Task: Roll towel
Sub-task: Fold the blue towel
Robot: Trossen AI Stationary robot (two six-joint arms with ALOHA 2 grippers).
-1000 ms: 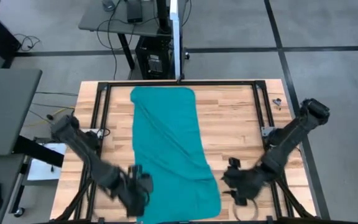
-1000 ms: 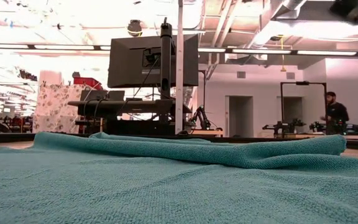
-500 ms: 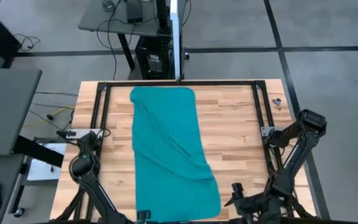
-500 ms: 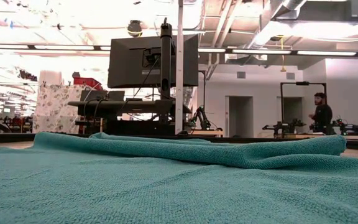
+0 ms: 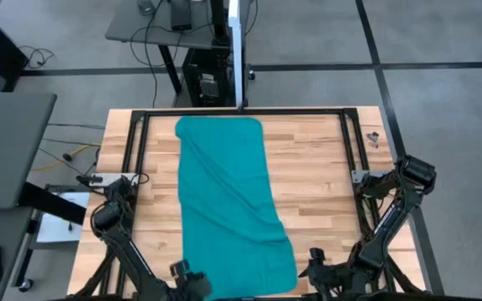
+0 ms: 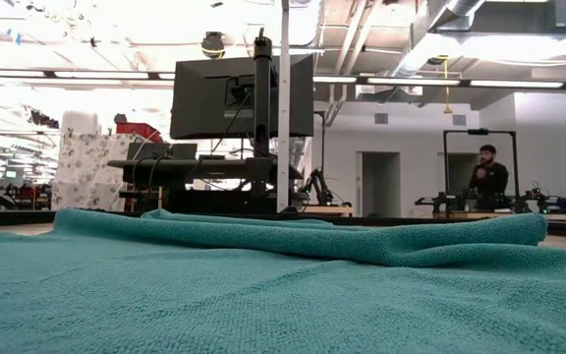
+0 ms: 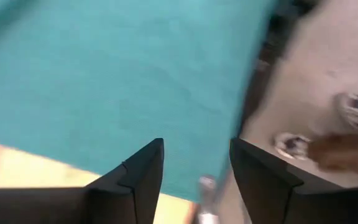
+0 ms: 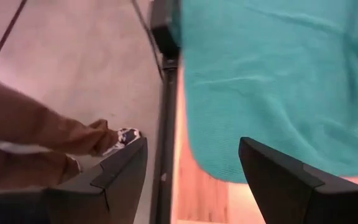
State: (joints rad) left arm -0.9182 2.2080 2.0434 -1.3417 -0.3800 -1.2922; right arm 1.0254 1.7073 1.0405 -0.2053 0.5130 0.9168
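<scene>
The teal towel (image 5: 228, 201) lies spread along the middle of the wooden table, from its far edge to its near edge, with a slanting crease across it. In the low view (image 6: 263, 285) it fills the foreground, with a raised fold behind. My left gripper (image 5: 187, 280) is open at the near edge, over the towel's near left corner. Its wrist view (image 7: 194, 171) shows the towel (image 7: 104, 74) beyond the fingers. My right gripper (image 5: 318, 269) is open at the near edge, right of the towel's near right corner (image 8: 210, 168).
Black frame rails (image 5: 132, 159) run along the table's sides. A monitor post (image 6: 283, 108) stands at the far edge. A small item (image 5: 373, 136) lies at the far right. A person's leg and shoes (image 8: 42, 137) show on the floor by the near edge; another person (image 6: 484, 177) stands far back.
Both grippers have drawn back toward the table's near edge, and both arms have folded in. The left gripper went almost out of the high view, then came back a little. The towel has stayed where it was.
</scene>
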